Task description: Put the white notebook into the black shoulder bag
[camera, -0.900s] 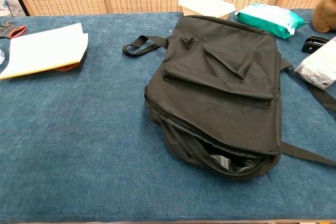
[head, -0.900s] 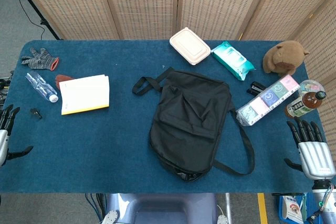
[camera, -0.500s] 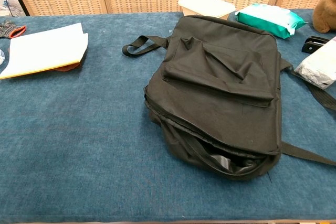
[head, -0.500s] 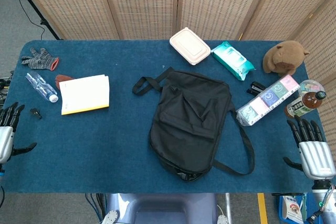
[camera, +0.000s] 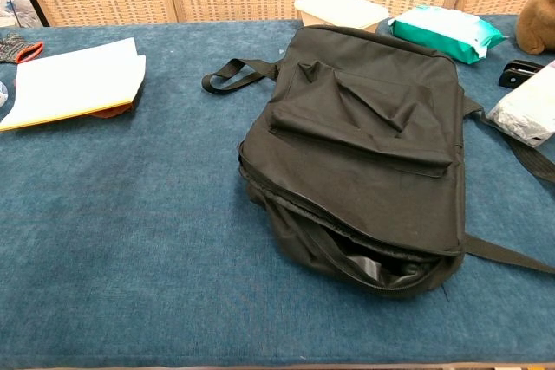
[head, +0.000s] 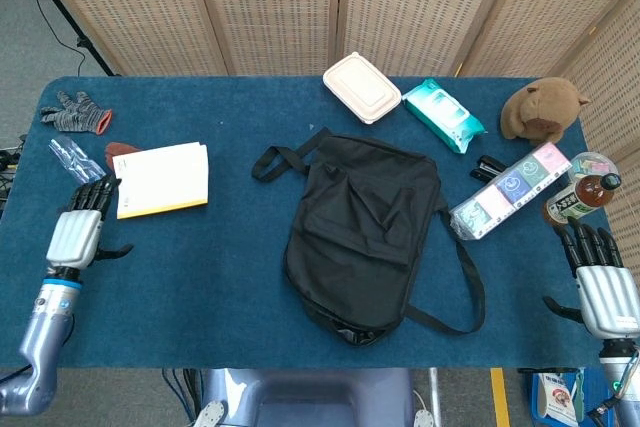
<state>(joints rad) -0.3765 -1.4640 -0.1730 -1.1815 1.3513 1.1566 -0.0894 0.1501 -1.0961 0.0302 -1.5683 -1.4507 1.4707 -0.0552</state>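
The white notebook (head: 162,178) lies flat at the table's left, also seen in the chest view as the white notebook (camera: 76,81). The black shoulder bag (head: 364,229) lies in the middle, its near end unzipped and gaping at the bag (camera: 364,166) in the chest view. My left hand (head: 80,229) hovers over the table just left of the notebook, fingers extended and apart, holding nothing. My right hand (head: 602,284) hangs at the table's right front corner, fingers spread and empty. The chest view shows neither hand.
A grey glove (head: 75,113), a clear plastic bottle (head: 72,158) and a red object (head: 121,150) sit by the notebook. At the back are a lunch box (head: 361,87) and wipes pack (head: 443,114); right, a plush toy (head: 543,110), stapler (head: 489,167), boxed packs (head: 508,190), drink bottle (head: 581,197).
My left hand has moved in from the table's left edge, forward and rightward, to just beside the notebook. My right hand has barely shifted. The notebook and bag stay put.
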